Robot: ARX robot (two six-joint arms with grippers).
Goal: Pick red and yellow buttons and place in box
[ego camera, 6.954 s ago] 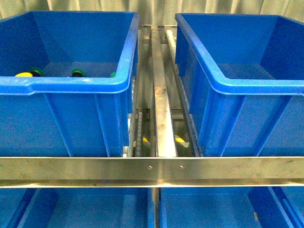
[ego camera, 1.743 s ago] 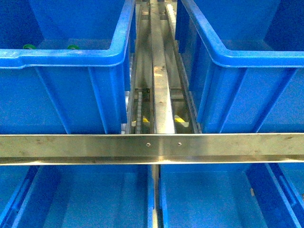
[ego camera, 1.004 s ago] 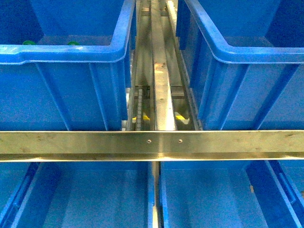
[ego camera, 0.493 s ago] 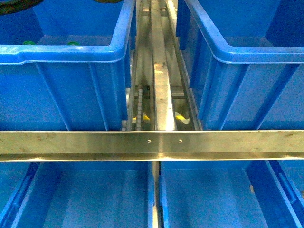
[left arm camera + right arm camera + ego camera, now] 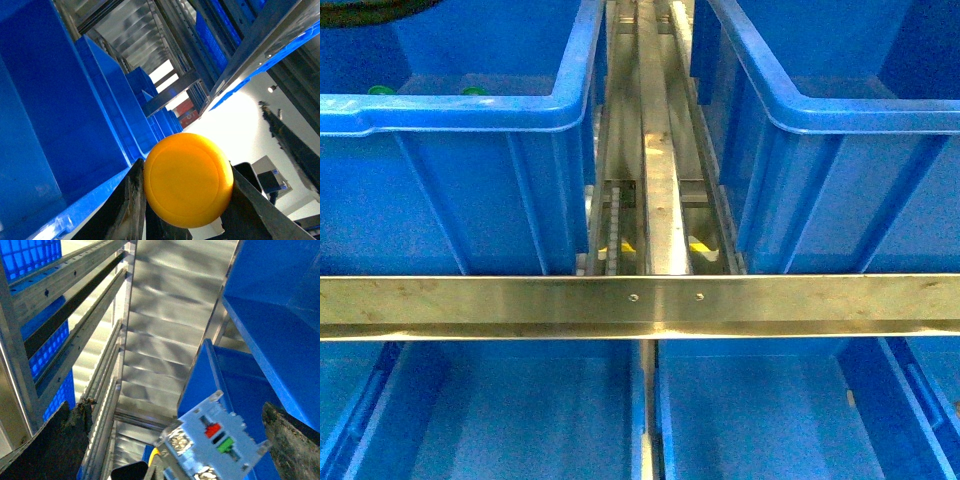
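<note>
- Far left in the front view, a dark curved shape cuts across the top corner above the left crate; what it is cannot be told.
- Inside the left crate, just over its near rim, show two green collar rings of buttons; their caps are hidden, so their colours cannot be told.
- In the left wrist view, the left claw is closed on a yellow button; its round domed cap faces the camera, and a dark finger presses against each side.
- Behind that button rises a row of blue bins on metal racking.
- In the middle of the front view, metal rails run away between the two upper crates, and a steel crossbar spans the frame in front of them.
- Under the crossbar lie two lower crates, side by side.
- To the right stands the right crate; its floor shows nothing that can be made out.
- In the right wrist view, the right claw stands wide apart, its dark fingers at either edge with nothing between them.
- Between those fingers, further off, sits a grey switch block with a red and a green mark.
</note>
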